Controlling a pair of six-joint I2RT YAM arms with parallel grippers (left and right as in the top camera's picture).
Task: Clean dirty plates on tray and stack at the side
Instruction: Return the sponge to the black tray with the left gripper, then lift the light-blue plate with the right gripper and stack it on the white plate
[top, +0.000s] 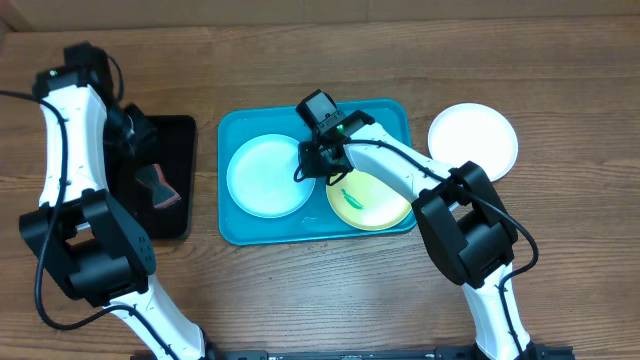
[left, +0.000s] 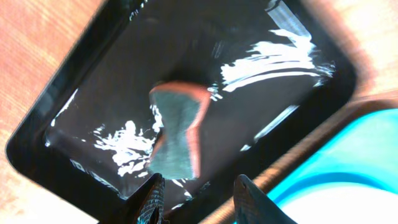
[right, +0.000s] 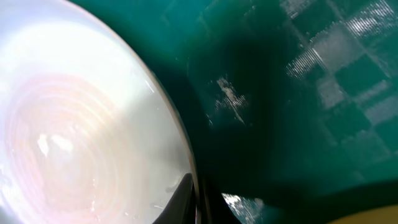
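On the turquoise tray (top: 250, 125) lie a pale blue plate (top: 265, 178) at the left and a yellow-green plate (top: 375, 205) with a green smear at the right. A white plate (top: 473, 140) rests on the table to the right of the tray. My right gripper (top: 313, 163) is shut on the pale blue plate's right rim; in the right wrist view its fingers (right: 186, 199) pinch the edge of that plate (right: 81, 124) over the tray floor (right: 298, 93). My left gripper (left: 199, 202) hangs open and empty above a sponge (left: 177, 130).
The grey-green sponge (top: 160, 185) with an orange-red edge lies in a small black tray (top: 178, 135) left of the turquoise tray. The left arm reaches over that black tray (left: 93, 93). The right arm crosses above the yellow-green plate. Bare wooden table surrounds both trays.
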